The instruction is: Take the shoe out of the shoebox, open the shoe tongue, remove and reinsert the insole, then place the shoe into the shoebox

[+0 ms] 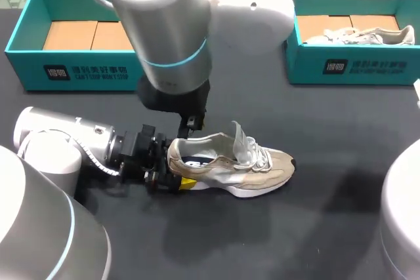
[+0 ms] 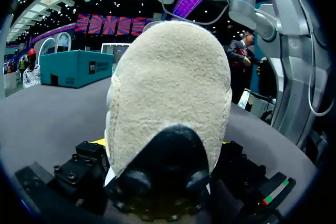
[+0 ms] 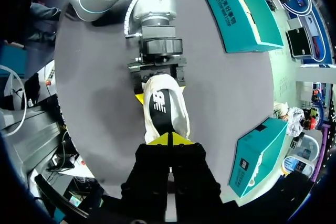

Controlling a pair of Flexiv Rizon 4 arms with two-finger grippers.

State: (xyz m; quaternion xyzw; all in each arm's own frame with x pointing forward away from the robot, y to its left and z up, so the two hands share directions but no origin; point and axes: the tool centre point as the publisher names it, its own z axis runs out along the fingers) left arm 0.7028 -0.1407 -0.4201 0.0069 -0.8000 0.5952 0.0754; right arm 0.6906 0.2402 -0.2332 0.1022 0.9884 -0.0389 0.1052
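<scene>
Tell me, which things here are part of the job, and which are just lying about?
In the job: shoe, gripped at the heel by the left claw; its dark insole; raised tongue; right claw above the shoe; empty shoebox, likely its home.
Lying about: second shoebox, with another shoe inside.

Beige-white shoe (image 1: 252, 170), teal shoebox (image 1: 98, 73), black table (image 1: 328, 129)

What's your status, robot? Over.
Left claw shut on shoe heel. Right claw shut, above the opening. Tongue up, insole in. Nothing in the way.
</scene>
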